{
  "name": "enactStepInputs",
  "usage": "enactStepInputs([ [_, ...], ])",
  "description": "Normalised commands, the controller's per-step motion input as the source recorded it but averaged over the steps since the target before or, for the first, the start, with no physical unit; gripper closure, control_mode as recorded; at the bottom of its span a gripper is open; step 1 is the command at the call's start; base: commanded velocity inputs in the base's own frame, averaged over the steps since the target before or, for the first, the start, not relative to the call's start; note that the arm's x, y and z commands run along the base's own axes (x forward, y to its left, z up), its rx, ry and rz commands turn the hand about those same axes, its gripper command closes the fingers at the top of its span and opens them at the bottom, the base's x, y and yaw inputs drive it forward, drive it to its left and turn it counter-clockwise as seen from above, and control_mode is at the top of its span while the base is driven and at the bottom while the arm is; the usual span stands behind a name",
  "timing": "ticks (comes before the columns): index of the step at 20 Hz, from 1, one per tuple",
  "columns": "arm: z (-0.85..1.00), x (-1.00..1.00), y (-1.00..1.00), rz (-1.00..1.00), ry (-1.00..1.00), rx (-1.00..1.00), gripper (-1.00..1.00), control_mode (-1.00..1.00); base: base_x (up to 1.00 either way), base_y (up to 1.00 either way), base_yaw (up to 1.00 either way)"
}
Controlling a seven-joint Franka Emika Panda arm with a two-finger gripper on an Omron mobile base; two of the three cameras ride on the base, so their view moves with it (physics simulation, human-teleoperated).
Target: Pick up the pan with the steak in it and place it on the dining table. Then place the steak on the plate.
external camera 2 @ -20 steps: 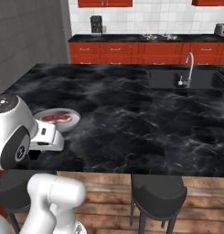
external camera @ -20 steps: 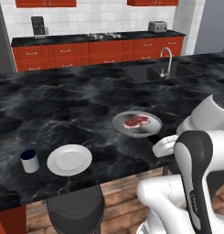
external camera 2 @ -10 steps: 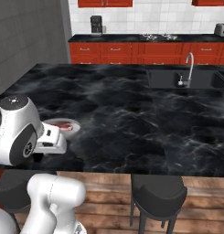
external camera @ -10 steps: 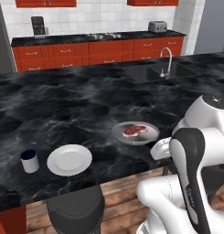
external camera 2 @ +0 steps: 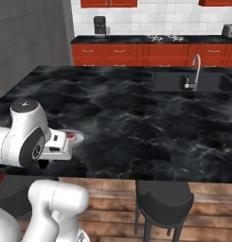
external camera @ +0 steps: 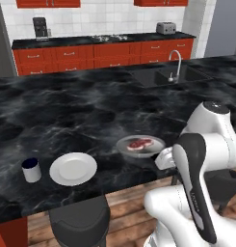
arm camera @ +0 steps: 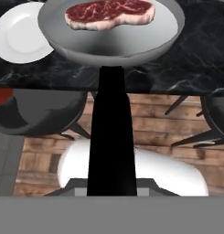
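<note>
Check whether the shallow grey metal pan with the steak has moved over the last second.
Yes. The shallow grey metal pan has come toward the black marble table's near edge, beside the round white plate.

- The dining table (external camera: 81,111) is a long slab of black marble with white veins, its near edge running above a wooden floor (external camera 2: 202,203).
- A white plate (external camera: 73,168) lies flat on it near that edge.
- A small white cup with a dark blue inside (external camera: 31,170) stands upright just left of the plate, apart from it.
- The grey pan (external camera: 140,146) sits low at the table to the right of the plate, with the red steak (external camera: 139,143) in it; whether its base touches the marble cannot be told.
- A sink (external camera: 172,75) with a curved tap is set into the far right of the slab.
- Dark stools (external camera 2: 162,201) stand on the floor before the edge.
</note>
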Motion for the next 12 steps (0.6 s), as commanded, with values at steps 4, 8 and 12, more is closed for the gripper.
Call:
enactStepInputs([
  [4, -0.55, 0.38, 0.05, 0.01, 0.0, -0.01, 1.0, -1.0, 0.0, 0.0, 0.0],
  [8, -0.65, 0.4, 0.1, 0.02, 0.0, -0.01, 1.0, -1.0, 0.0, 0.0, 0.0],
  [12, -0.62, 0.29, 0.13, 0.03, 0.0, -0.01, 1.0, -1.0, 0.0, 0.0, 0.0],
])
